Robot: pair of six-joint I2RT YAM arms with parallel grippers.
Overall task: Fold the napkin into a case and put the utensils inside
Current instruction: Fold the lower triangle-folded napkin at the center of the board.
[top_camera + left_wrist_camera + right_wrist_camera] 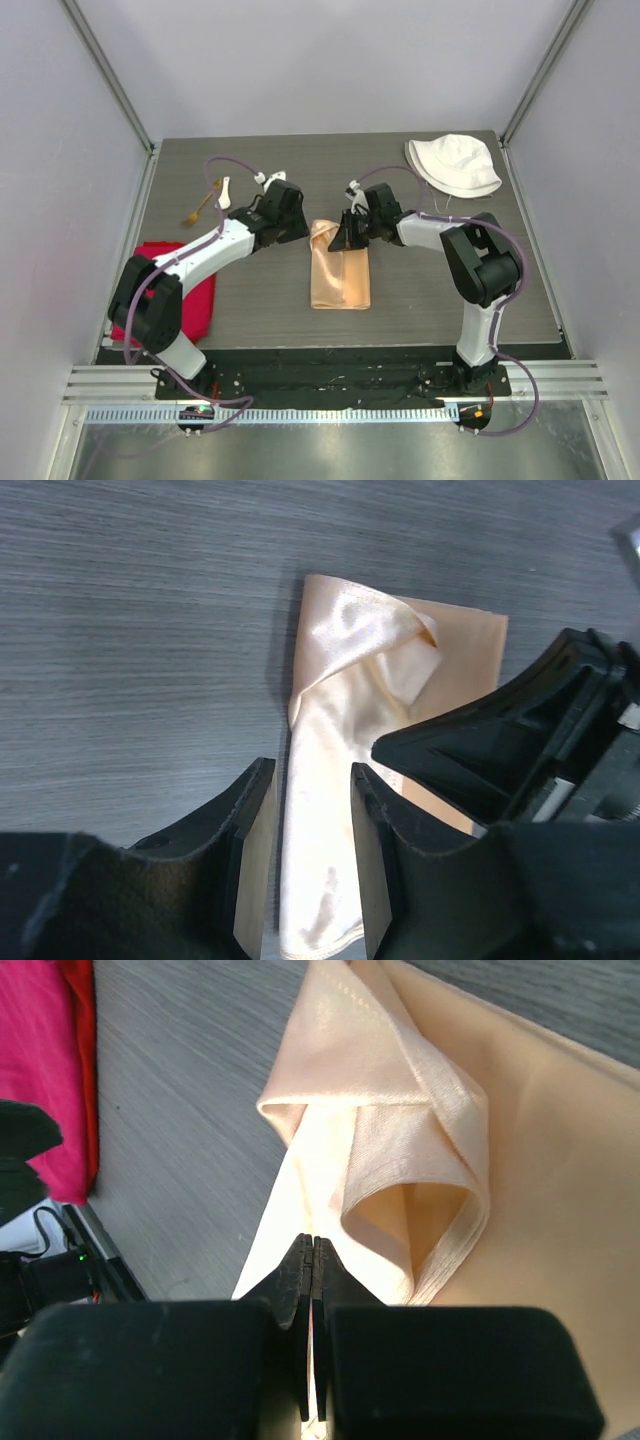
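1. Now, the napkin (pixel 340 275) lies near the middle of the table (pixel 440 290) as a narrow rectangle running from 12 to 6 o'clock. Its 12 o'clock end is raised off the surface and rumpled into a loose, cone-like fold.
2. The right gripper (pixel 312 1248) sits at that raised end. Its fingers are pressed flat against each other, and a thin sliver of the peach cloth shows in the seam between them, so it has the napkin's edge pinched.
3. The left gripper (pixel 311 775) comes in from 9 o'clock, just beside the right one. Its fingers stand parted, with a strip of the shiny cloth running through the gap, and nothing is clamped.
4. The white spoon (pixel 224 192) and the gold fork (pixel 198 208) lie close together at about 10 o'clock from the napkin. Both are on bare table, well apart from the cloth.
5. The red cloth (pixel 190 290) lies at 8 o'clock by the table's left edge, partly under the left arm.
6. The hat (pixel 455 165) rests at 2 o'clock, in the far right corner.
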